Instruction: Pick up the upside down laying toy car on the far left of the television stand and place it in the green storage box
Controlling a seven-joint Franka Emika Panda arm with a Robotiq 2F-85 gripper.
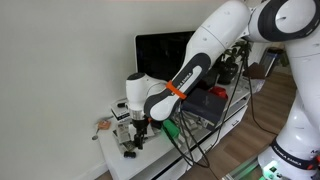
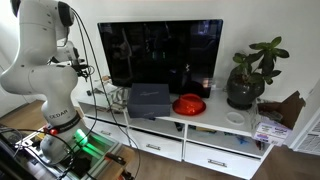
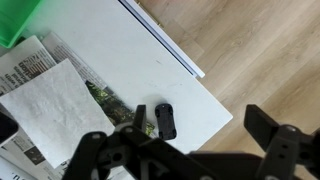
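Approach over toy car (image 3: 165, 120)
End effector (image 3: 192, 138) hangs spread wide (empty) above the car near the tabletop (image 3: 150, 60) corner, seemingly aligned to drop and close around it.

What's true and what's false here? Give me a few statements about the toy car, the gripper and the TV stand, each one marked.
1. The toy car lies on the white television stand. True.
2. The gripper is shut on the car. False: it is open and the car is not held.
3. The car is inside the green storage box. False: the box sits apart from it, at the corner of the wrist view.
4. A potted plant stands beside the television. True.
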